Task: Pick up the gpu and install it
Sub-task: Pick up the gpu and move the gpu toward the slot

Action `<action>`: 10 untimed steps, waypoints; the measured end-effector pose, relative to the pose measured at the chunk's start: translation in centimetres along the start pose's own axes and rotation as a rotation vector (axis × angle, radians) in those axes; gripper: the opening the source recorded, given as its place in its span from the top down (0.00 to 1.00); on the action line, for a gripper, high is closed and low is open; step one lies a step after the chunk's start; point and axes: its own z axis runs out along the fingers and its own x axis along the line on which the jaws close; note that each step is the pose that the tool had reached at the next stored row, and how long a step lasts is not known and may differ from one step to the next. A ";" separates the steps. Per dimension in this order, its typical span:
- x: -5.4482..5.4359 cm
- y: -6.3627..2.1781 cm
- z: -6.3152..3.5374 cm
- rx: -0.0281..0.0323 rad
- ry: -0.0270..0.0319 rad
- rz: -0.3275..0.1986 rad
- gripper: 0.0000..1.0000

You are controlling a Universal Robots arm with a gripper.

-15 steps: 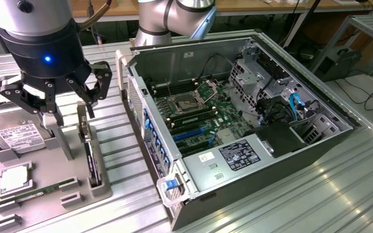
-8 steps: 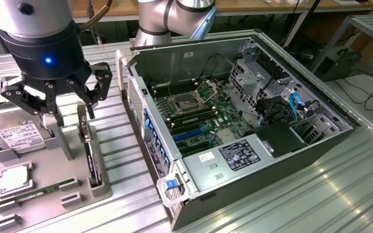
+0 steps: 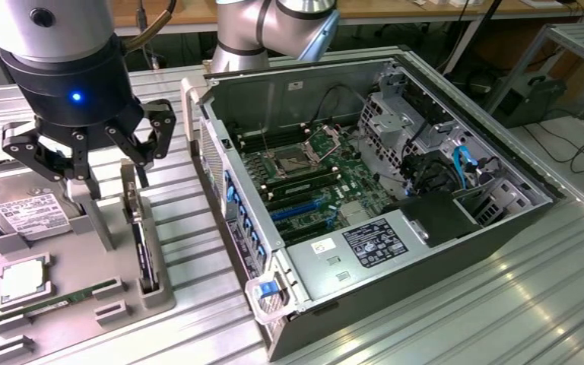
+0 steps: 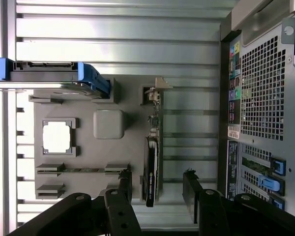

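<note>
Fingers [image 4: 125,184] stood wide apart while I had the gripper [image 3: 109,182] hovering over the gpu [image 3: 142,251], on edge in the grey tray [image 3: 79,258] beside the open computer case [image 3: 271,84].

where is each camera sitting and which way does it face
Exterior view: off the arm, raised, looking down at an angle on the open computer case and the parts tray; the arm and open gripper show.
Wrist view: on the wrist, looking straight down past the gripper onto the gpu standing edge-on in the tray, the case's rear panel beside it.
Shared: gripper, gpu, tray, case.
</note>
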 end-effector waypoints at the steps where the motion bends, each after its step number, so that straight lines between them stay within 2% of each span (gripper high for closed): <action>1: 0.0 0.00 0.02 0.0000 0.0001 0.000 0.46; 10: 0.0 -0.02 0.32 0.0001 0.0001 0.000 0.46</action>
